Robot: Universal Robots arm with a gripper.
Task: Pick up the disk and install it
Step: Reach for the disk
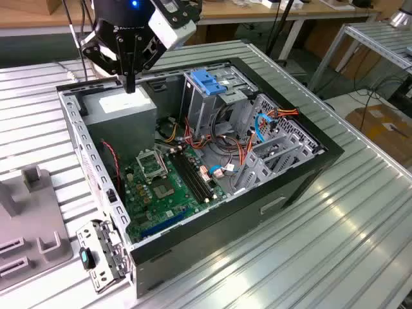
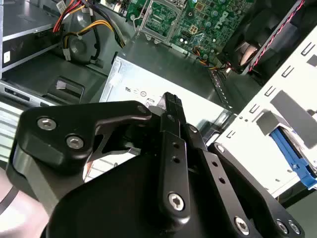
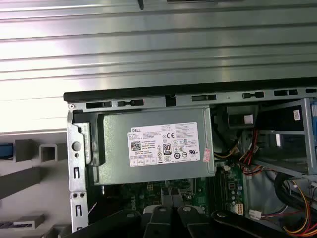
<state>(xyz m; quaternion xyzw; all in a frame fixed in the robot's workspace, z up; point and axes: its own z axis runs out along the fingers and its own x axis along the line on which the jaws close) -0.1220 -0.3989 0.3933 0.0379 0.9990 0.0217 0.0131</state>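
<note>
Disk, location: I am not making it out with any certainty.

Item, the exterior view's left: a grey moulded plastic fixture with upright slots point(image 1: 29, 219) is lying on the ribbed metal table point(image 1: 322, 244), beside the open black tower computer case point(image 1: 212, 238). In the first wrist view a sliver of blue point(image 3: 5, 150) is showing at that fixture's edge, too little to identify.

Item, next along: my black two-finger claw point(image 1: 131, 87) is hanging point-down over the large grey power-supply box with the white sticker point(image 1: 122, 109), inside the case. I cannot tell whether it is touching the box or just above it. In the second wrist view my claw point(image 2: 171, 101) is showing its fingers pressed together with nothing between them.

Item, centre: a green motherboard point(image 1: 161, 187) is lying flat on the case floor, beside the power-supply box.

Item, the exterior view's right of my claw: a blue plastic handle piece point(image 1: 207, 80) is sitting on top of the silver metal drive cage point(image 1: 199, 106), apart from my fingertips.
</note>
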